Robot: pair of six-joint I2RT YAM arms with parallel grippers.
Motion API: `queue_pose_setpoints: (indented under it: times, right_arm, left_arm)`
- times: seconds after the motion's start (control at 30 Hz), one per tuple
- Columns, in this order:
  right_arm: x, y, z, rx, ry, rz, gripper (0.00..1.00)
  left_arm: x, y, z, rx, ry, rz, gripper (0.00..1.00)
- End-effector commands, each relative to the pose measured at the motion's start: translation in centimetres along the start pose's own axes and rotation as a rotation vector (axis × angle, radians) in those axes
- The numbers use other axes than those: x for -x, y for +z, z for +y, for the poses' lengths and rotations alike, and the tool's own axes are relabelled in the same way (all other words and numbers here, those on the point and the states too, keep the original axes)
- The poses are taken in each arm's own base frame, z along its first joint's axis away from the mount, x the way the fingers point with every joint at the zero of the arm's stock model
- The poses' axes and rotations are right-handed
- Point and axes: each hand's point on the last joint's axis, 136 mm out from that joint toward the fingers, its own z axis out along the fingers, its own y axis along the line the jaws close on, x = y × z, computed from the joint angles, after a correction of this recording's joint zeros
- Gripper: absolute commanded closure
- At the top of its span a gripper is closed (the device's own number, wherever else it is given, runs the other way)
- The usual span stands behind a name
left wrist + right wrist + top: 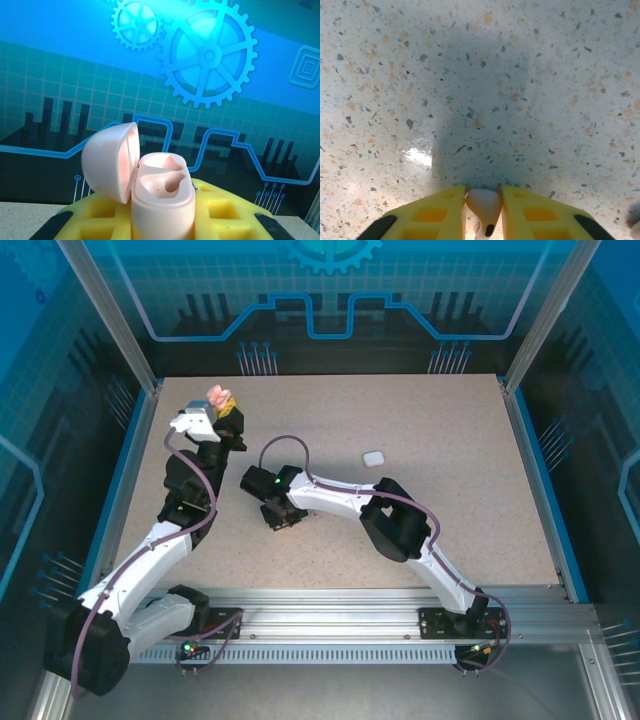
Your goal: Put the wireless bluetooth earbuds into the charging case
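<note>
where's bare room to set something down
Widest bare patch: the right half of the table, between the white case and the right edge. The near strip between the arms is free too. Crowded: the far-left corner, where the left gripper holds the pink case, and around the right gripper gripping an earbud.

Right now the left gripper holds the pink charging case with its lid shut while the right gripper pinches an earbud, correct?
No. The lid of the pink charging case stands open, swung back to the left, as the left wrist view shows. The rest holds: the left gripper grips the case and the right gripper pinches an earbud.
</note>
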Motion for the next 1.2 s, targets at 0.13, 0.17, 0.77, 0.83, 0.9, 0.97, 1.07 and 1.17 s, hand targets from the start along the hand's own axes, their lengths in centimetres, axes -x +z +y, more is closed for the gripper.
queue_pose_setpoints:
  times: [0.13,0.17,0.77,0.83,0.9,0.97,1.07,1.17]
  right_arm:
    - [-1.1,1.6,-0.1,-0.002,-0.008,0.019,0.87]
    - [-1.1,1.4,-0.2,0.002,-0.009,0.007,0.87]
    - [3.4,-14.2,-8.1,0.051,0.045,-0.406,0.87]
    - [3.8,-16.6,-10.1,0.039,0.058,-0.461,0.87]
    - [4.2,-19.3,-12.1,0.032,0.073,-0.526,0.87]
    - [4.7,-22.1,-14.2,0.028,0.091,-0.591,0.87]
    - [5.4,-26.5,-16.5,0.03,0.1,-0.701,0.86]
    - [6.0,-30.9,-17.4,0.037,0.063,-0.825,0.86]
  left_arm:
    - [0.7,-0.3,-0.3,-0.028,-0.02,-0.018,1.0]
    - [0.7,-0.3,-0.4,-0.034,-0.02,-0.016,1.0]
    - [-2.6,-2.2,-5.3,-0.335,-0.037,0.096,1.0]
    - [-3.0,-2.5,-6.4,-0.384,-0.014,0.089,1.0]
    - [-3.5,-2.7,-7.8,-0.432,0.026,0.082,1.0]
    - [-4.1,-3.0,-9.2,-0.476,0.061,0.082,1.0]
    - [-4.7,-3.4,-11.3,-0.537,0.116,0.069,1.0]
    - [-5.2,-3.7,-13.5,-0.597,0.156,0.053,1.0]
